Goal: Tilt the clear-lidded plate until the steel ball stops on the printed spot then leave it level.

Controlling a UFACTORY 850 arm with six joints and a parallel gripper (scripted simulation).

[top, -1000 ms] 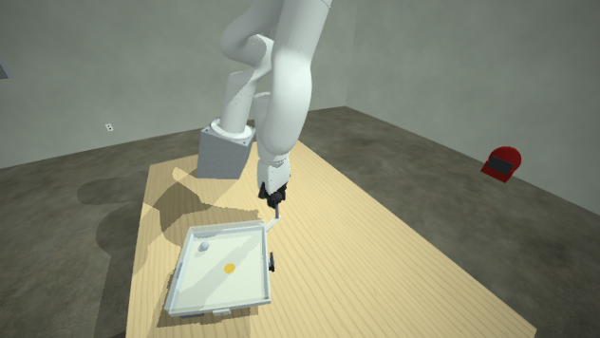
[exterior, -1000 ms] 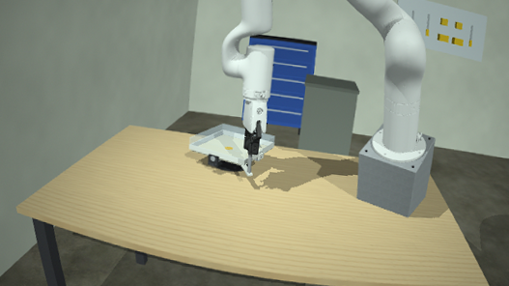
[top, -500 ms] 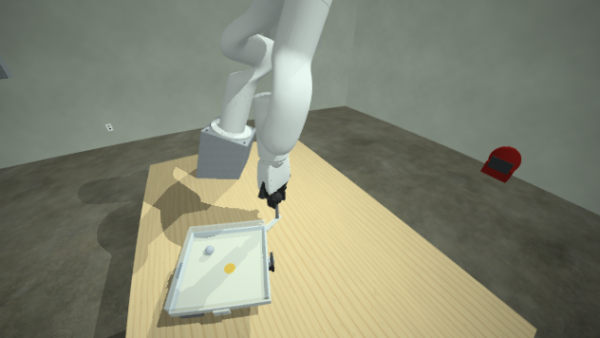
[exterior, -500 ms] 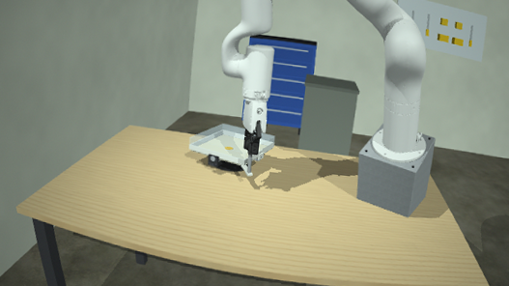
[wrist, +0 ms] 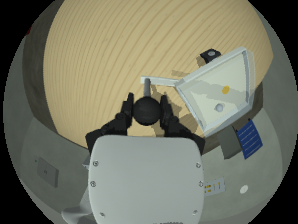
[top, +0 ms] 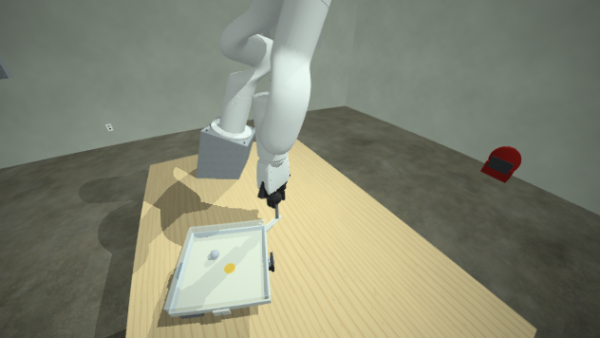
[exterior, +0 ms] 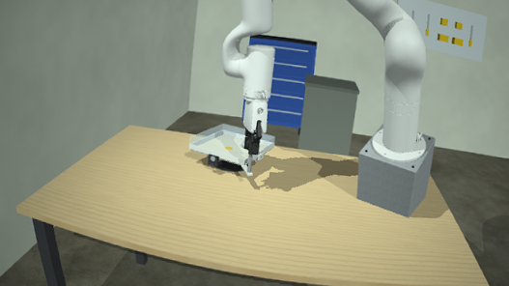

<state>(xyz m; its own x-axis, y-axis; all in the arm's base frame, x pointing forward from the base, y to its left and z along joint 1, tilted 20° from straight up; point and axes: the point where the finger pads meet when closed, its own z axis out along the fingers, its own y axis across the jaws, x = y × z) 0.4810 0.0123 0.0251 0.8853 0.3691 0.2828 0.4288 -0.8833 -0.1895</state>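
The clear-lidded plate (top: 186, 249) (exterior: 202, 143) (wrist: 245, 76) is a white square tray on a dark pivot mount, tilted. The steel ball (top: 215, 254) (wrist: 218, 107) lies inside it, a little up and left of the yellow printed spot (top: 229, 268) (exterior: 228, 148) (wrist: 226, 90) and apart from it. A grey handle rod (top: 276, 214) (exterior: 249, 164) (wrist: 147, 86) sticks out from the plate's corner nearest the arm. My gripper (top: 273, 198) (exterior: 253, 141) (wrist: 146, 101) is shut on the dark knob at the top of this handle.
The wooden table (top: 380, 266) (exterior: 249, 222) carries the arm's grey base block (top: 223, 154) (exterior: 392, 180). A dark bracket (top: 271, 262) sits at the plate's right side. A blue drawer cabinet (exterior: 290, 81) and a grey cabinet (exterior: 329, 115) stand behind the table.
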